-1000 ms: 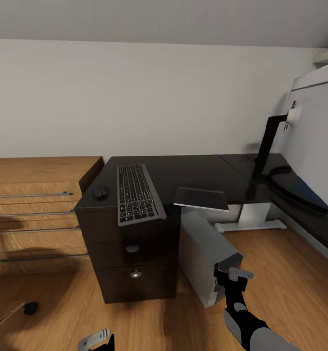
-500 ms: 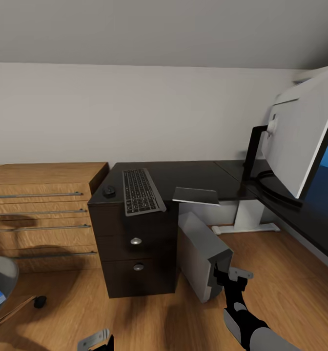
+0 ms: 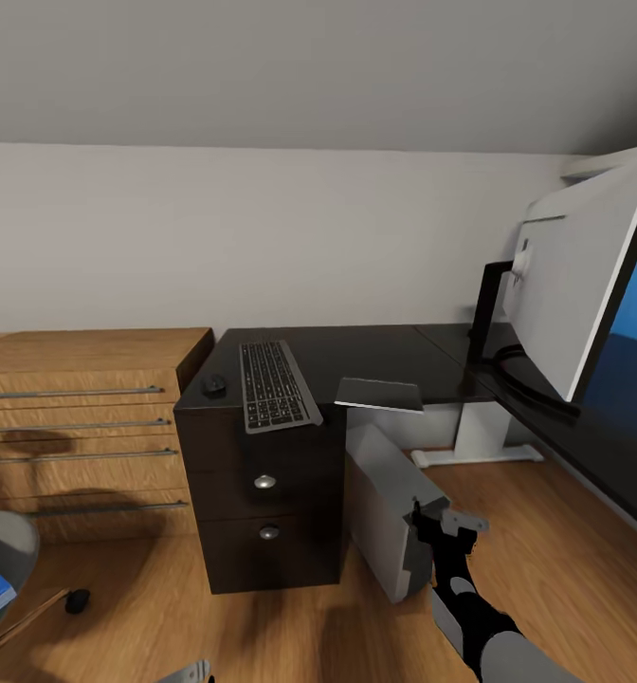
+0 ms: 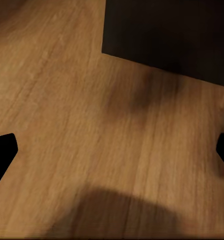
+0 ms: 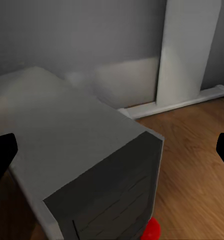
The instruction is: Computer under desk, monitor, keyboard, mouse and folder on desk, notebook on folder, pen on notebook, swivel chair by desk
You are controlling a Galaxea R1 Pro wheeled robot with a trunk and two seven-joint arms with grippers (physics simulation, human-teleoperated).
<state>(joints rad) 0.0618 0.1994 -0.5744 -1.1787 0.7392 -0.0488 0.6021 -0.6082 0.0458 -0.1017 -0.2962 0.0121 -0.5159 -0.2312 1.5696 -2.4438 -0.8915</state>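
The computer (image 3: 391, 507) stands on the floor beside the tabletop's (image 3: 375, 353) drawers, partly under it — that step looks in hand. Right gripper (image 3: 444, 525), fingers apart and empty, hovers near its front corner; next, push it further under.

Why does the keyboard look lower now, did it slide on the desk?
No. The keyboard lies by the same front edge of the desk, beside the mouse. The whole picture shifted, so the camera moved.
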